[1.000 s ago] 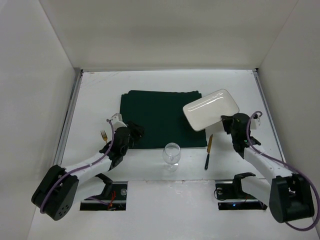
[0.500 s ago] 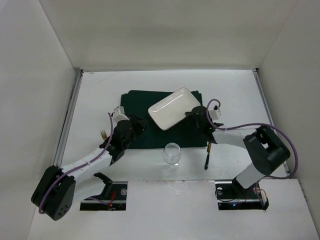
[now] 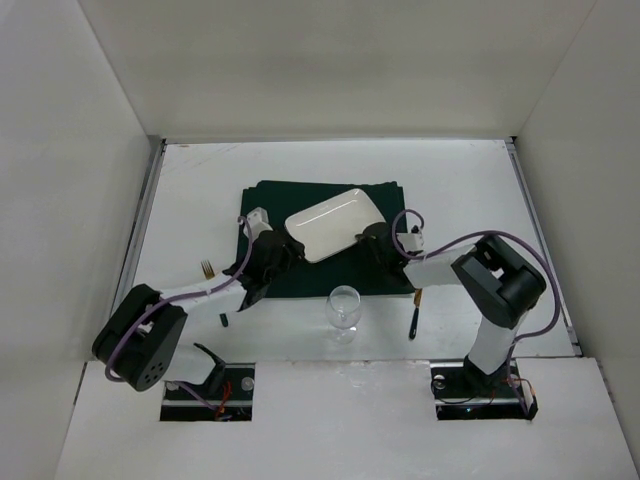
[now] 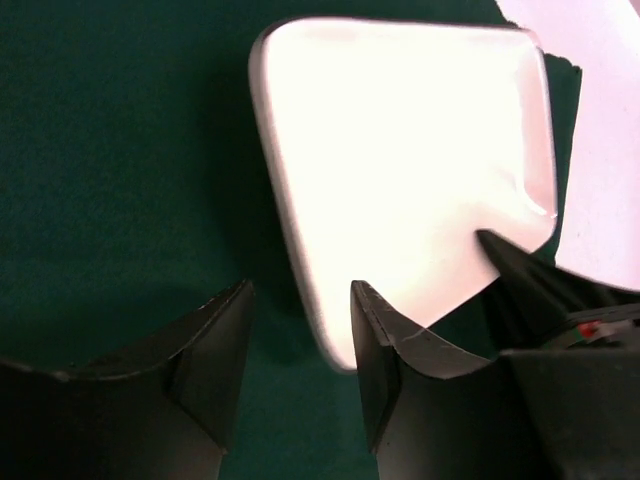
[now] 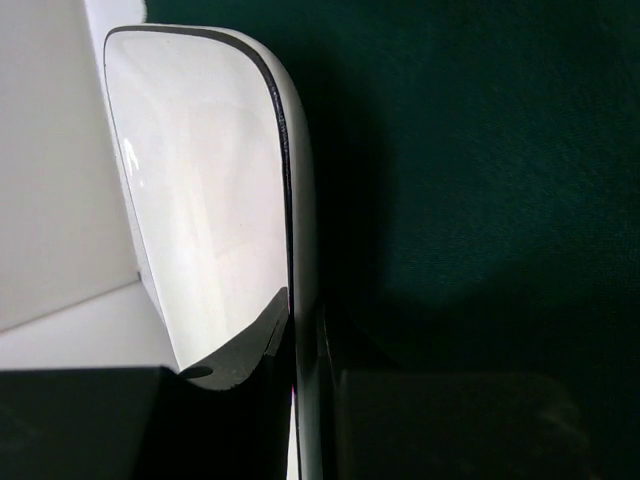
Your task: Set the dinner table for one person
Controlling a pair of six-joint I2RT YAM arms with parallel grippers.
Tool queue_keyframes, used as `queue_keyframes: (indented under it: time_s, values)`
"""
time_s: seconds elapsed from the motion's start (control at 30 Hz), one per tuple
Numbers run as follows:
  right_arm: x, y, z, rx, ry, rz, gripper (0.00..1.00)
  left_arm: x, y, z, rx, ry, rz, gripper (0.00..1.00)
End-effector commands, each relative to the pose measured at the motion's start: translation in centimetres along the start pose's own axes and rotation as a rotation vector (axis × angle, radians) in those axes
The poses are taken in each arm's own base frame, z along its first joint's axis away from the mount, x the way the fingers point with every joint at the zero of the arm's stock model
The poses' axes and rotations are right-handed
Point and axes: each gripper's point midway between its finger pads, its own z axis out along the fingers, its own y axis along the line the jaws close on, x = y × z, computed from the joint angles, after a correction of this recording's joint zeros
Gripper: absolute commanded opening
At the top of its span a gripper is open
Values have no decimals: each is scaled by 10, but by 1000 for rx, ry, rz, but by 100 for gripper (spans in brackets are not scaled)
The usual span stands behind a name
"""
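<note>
My right gripper (image 3: 372, 243) is shut on the rim of a white rectangular plate (image 3: 335, 225), which it holds over the dark green cloth (image 3: 290, 200) on the dinner table (image 3: 195, 190). In the right wrist view the plate's rim is between the fingers of the right gripper (image 5: 300, 330). My left gripper (image 3: 285, 252) is open at the plate's near corner. In the left wrist view the left gripper (image 4: 300, 300) has the plate's near corner between its fingers.
A clear wine glass (image 3: 344, 305) stands at the cloth's near edge. To the glass's right lies a knife (image 3: 416, 300) with a black and gold handle. A gold fork (image 3: 207, 268) lies left of the cloth, beside my left arm.
My right arm has swung the plate from the right side leftwards over the cloth. My left gripper has moved right towards the plate, and its jaws have narrowed a little.
</note>
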Motion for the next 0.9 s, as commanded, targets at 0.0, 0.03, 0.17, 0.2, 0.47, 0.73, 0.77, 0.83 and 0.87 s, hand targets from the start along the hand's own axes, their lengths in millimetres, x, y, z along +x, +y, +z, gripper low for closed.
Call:
queue_keyframes:
  time_s: [0.0, 0.03, 0.17, 0.2, 0.47, 0.73, 0.77, 0.83, 0.87]
  values:
    - [18, 116, -31, -339, 90, 281, 14, -23, -25, 8, 36, -68, 6, 40]
    - [18, 111, -30, -331, 90, 276, 17, -22, -22, 12, 22, -62, 9, 40]
    - [22, 94, -35, -311, 128, 237, 39, -15, -11, 19, -14, -45, 12, 38]
    - [23, 90, -36, -308, 135, 222, 45, -14, -9, 19, -18, -43, 14, 36]
    - [9, 31, -50, -233, 186, 27, 61, -23, 0, 13, -48, -74, 11, 31]
    - [-34, 3, -45, -168, 161, -227, 58, -42, 6, -3, -70, -112, 32, 34]
    - [-39, 6, -44, -167, 158, -276, 57, -41, 9, -2, -84, -102, 36, 34]
    - [-47, 11, -41, -139, 143, -372, 54, -39, 16, 2, -114, -81, 61, 35]
    - [-51, 13, -39, -129, 136, -406, 53, -38, 20, 4, -131, -74, 77, 35]
